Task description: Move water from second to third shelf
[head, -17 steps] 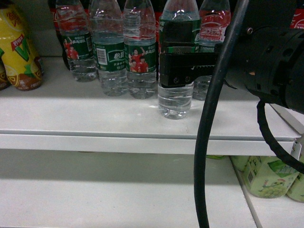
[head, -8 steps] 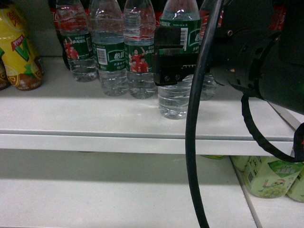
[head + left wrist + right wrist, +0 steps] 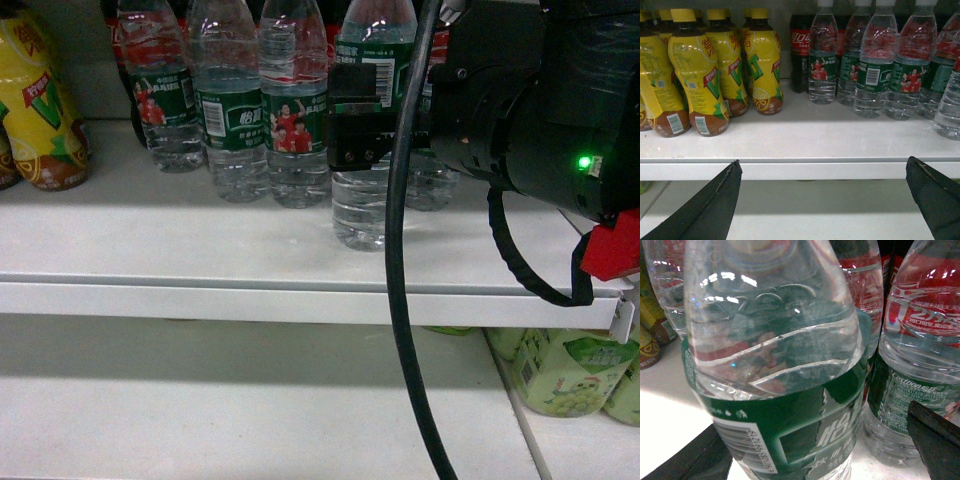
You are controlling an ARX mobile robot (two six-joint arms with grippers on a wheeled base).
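The water is a clear ribbed bottle (image 3: 365,215) with a green label, standing in front of the row on the upper visible shelf (image 3: 200,250). My right gripper (image 3: 362,140) sits around its label band, one black finger across the bottle's front. In the right wrist view the bottle (image 3: 775,365) fills the space between the fingers of the right gripper (image 3: 815,450). The left finger is close beside the bottle and the right finger (image 3: 935,440) stands apart from it, so the gripper is open. My left gripper (image 3: 824,167) hangs wide open before the shelf edge, holding nothing.
More water bottles (image 3: 235,110) stand behind and to the left, with red-labelled cola bottles (image 3: 801,50) at the back. Yellow tea bottles (image 3: 705,70) fill the shelf's left. A black cable (image 3: 400,300) hangs in front. Green bottles (image 3: 565,370) stand on the lower shelf (image 3: 200,400) at right.
My right arm has swung left, and its gripper has risen a little along the bottle's label. The bottle stands where it was.
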